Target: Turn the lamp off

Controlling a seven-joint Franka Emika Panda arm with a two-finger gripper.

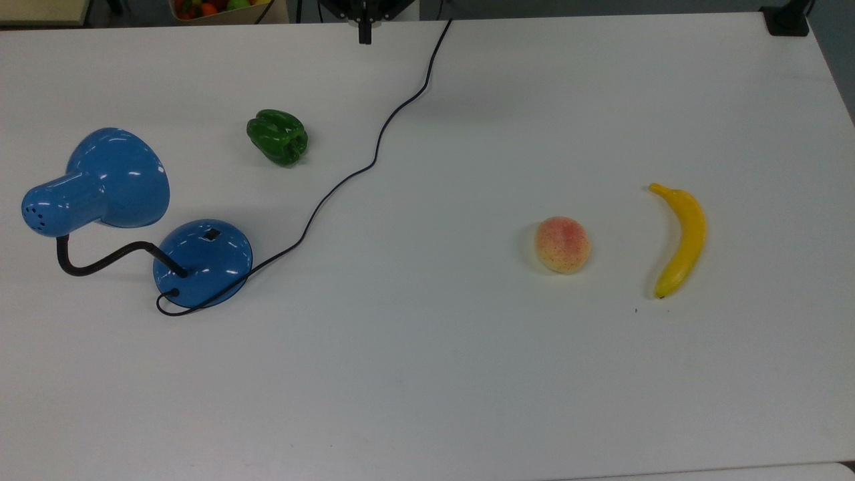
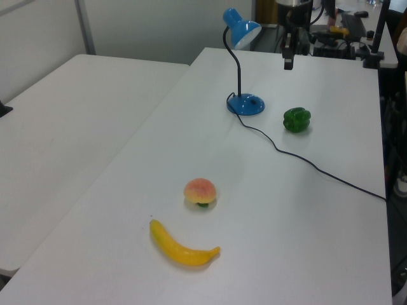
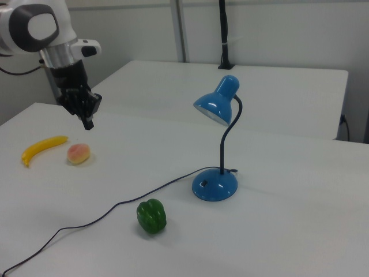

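Top view shows the lamp (image 1: 133, 220) near the table's (image 1: 467, 374) left edge, green pepper (image 1: 278, 137) beside it, while the gripper (image 1: 364, 30), fingers pressed together and empty, hangs at the far edge, well apart.

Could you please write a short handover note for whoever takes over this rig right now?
Pincer: shut, holding nothing, raised above the table's far edge in the top view, well away from the lamp.
Lamp: upright at the top view's left, switch on its base, cord trailing off the table's far edge. No glow visible under the shade.
Nearby: green pepper; peach and banana sit far off.
Done: seemingly the switch press.
Left: confirm the lamp is off.
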